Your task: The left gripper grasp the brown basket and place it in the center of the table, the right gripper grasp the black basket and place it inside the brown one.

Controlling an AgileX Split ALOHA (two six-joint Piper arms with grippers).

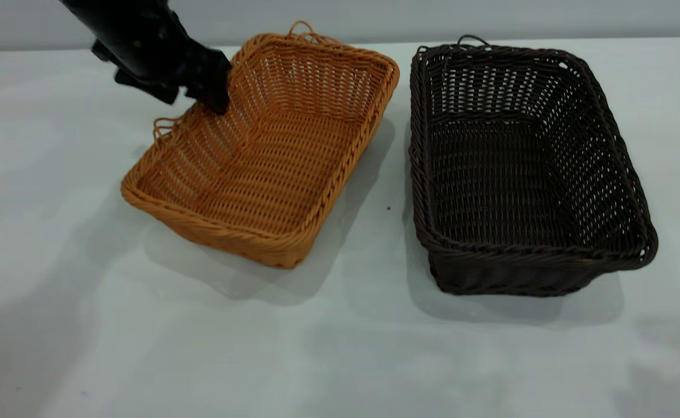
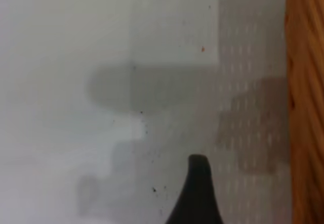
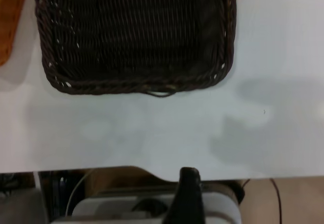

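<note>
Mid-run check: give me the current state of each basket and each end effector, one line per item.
brown basket: resting on the table, empty.
black basket: flat on the table, empty, untouched, beside the brown one.
left end effector: at the brown basket's left rim; grip unclear.
right end effector: back past the table edge, away from the black basket.

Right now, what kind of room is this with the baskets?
Probably a robot test bench: a plain pale table holding only the brown basket and the black basket, with the left claw at the brown one's rim.
</note>
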